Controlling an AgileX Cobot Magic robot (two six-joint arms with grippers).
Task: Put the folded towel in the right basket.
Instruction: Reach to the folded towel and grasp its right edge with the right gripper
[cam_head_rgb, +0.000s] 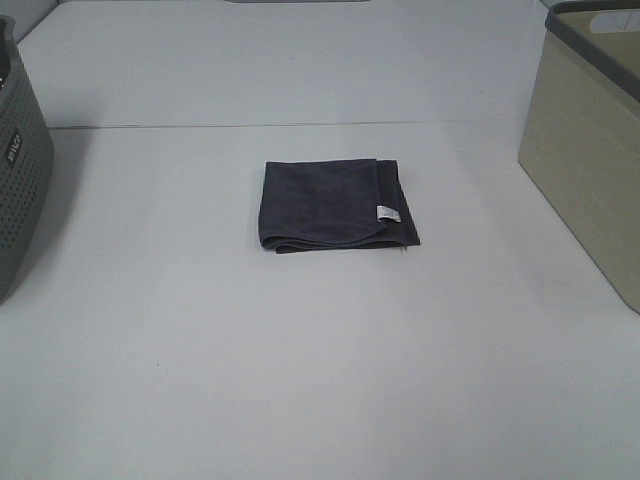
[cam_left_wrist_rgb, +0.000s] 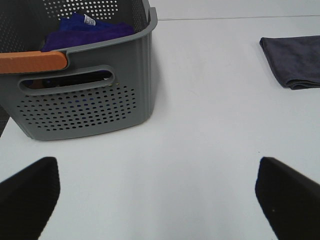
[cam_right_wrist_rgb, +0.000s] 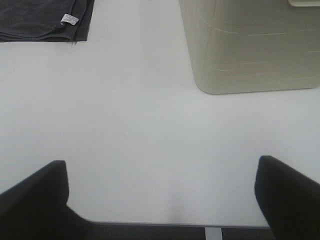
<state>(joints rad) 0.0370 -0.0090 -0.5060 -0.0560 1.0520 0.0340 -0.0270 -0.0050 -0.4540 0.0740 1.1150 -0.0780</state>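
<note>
A dark grey folded towel with a small white tag lies flat in the middle of the white table. It also shows in the left wrist view and the right wrist view. The beige right basket stands at the table's right edge and shows in the right wrist view. Neither arm shows in the exterior view. My left gripper is open and empty, well short of the towel. My right gripper is open and empty near the table's front edge.
A grey perforated basket stands at the left edge; in the left wrist view it has an orange handle and holds a purple cloth. A seam runs across the table behind the towel.
</note>
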